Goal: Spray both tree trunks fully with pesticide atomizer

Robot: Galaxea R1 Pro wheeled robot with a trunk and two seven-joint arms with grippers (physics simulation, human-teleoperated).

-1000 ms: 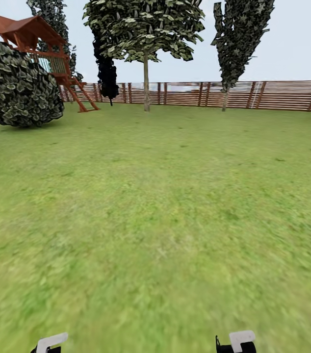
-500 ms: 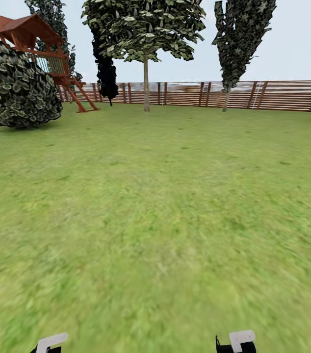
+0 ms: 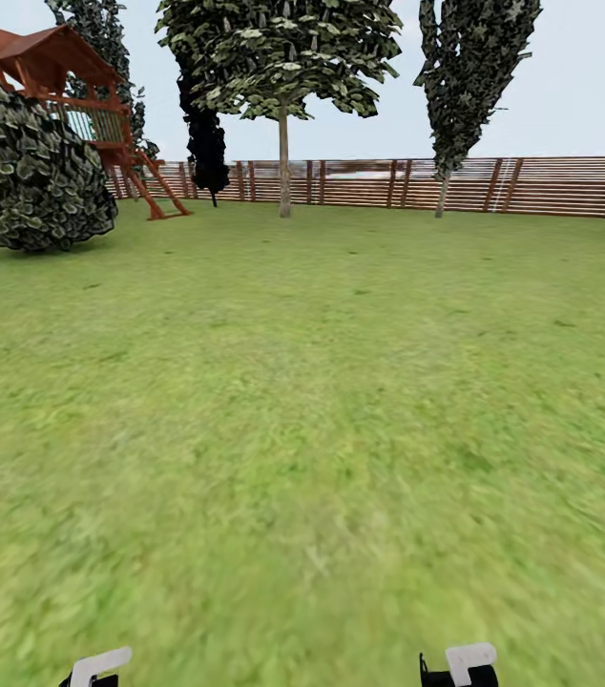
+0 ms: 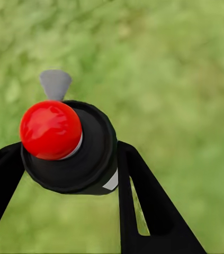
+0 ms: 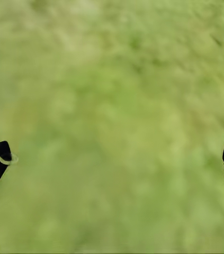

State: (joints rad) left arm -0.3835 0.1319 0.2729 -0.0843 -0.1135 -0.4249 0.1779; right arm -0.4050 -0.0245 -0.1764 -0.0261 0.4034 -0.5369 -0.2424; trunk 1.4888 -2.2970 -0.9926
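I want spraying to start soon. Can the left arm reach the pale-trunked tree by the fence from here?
Probably not: the tree stands far off across open lawn. The left claw grips the atomizer, and nothing blocks the way; the base must drive closer.

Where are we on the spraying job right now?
Pickup looks done: the left tool is shut on the pesticide atomizer, red top showing. The right tool is open over the lawn. Spraying is left; the pale-trunked tree stands far off by the fence.
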